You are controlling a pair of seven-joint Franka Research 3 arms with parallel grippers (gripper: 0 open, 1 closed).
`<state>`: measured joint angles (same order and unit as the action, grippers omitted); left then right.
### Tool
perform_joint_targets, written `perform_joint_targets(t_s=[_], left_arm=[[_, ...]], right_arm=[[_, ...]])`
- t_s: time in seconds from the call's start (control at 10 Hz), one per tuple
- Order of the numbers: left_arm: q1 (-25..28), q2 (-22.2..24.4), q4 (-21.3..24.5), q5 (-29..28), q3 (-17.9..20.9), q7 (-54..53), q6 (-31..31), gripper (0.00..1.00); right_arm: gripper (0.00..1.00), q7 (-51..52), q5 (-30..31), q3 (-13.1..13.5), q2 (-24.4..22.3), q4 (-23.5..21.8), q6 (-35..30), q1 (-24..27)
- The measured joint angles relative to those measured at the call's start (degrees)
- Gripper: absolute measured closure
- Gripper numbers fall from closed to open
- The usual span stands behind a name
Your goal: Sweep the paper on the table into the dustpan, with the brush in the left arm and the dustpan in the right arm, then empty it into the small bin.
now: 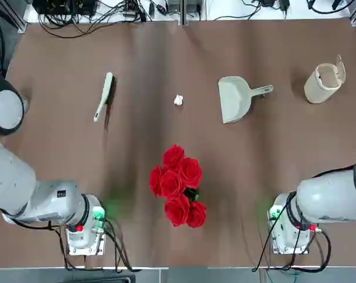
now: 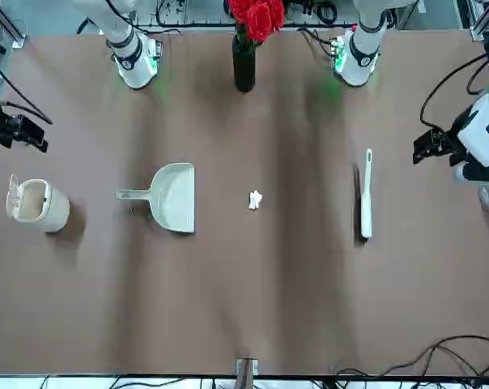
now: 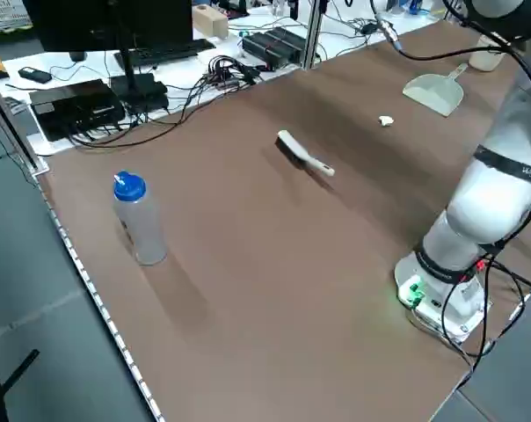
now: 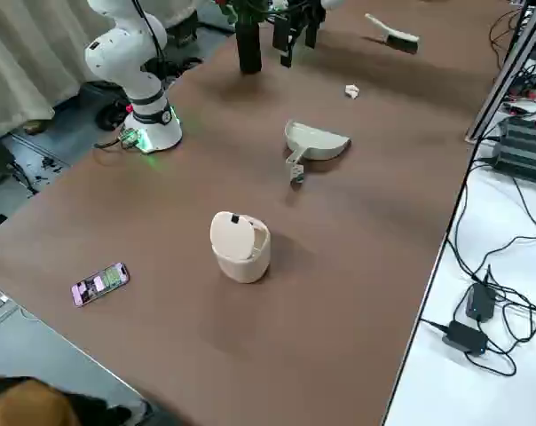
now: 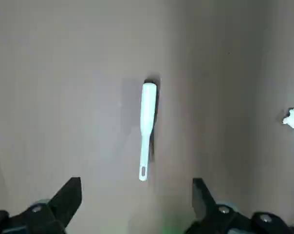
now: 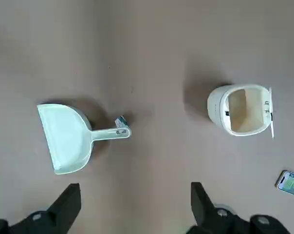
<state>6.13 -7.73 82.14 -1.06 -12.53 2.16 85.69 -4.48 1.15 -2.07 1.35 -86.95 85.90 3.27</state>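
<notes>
Top view: the paper point(image 1: 178, 100) lies on the table point(image 1: 142, 53) between the brush point(image 1: 104, 97) and the dustpan point(image 1: 234, 99), touching neither. The brush is on the robot's left side of the paper, its narrow handle end pointing toward the robot's side of the table and its dark bristles turned toward the paper. The dustpan sits on the other side, the wide edge of its scoop facing the paper and its stubby handle reaching toward the small bin point(image 1: 323, 84). That bin stands upright, well apart from the paper, its flap lid point(image 1: 340, 68) swung open – the left side of its opening is uncovered.

The left gripper point(image 5: 137, 204) hovers above the table on the brush's side, its two fingers spread wide with nothing between them; the brush lies beneath, untouched. The right gripper point(image 6: 136, 207) is also up over the table, near the dustpan and the bin, its fingers likewise wide apart and holding nothing.

Red roses point(image 1: 178, 186) stand in a dark vase point(image 2: 244, 63) on the robot's side of the table, between the two arm bases. A clear bottle with a blue cap point(image 3: 140, 220) stands upright at the robot's left – a phone point(image 4: 100, 284) lies with its screen lit at the robot's right.
</notes>
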Motion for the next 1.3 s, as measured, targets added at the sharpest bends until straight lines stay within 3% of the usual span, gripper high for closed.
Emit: perform_joint_targets(t_s=[0.7,1.0,1.1,1.3], left_arm=[[2.0,-2.7,2.9,-0.3,0.6,1.5,-0.2,0.0],[2.0,-2.1,11.5,-0.4,0.4,2.0,1.3,0.0],[1.9,-0.9,16.2,-0.4,0.3,2.2,4.7,0.0],[1.8,3.2,30.0,-0.4,-0.1,3.8,15.7,0.0]], right_arm=[[0.02,1.4,0.0,-0.4,-0.2,-0.1,-0.3,-0.1],[0.01,13.8,-0.1,-3.2,-0.2,-2.9,1.2,-0.8],[0.0,18.8,0.0,-4.5,-0.2,-4.2,2.2,-1.1],[0.0,29.1,0.0,-6.7,-0.2,-6.9,4.0,-1.6]])
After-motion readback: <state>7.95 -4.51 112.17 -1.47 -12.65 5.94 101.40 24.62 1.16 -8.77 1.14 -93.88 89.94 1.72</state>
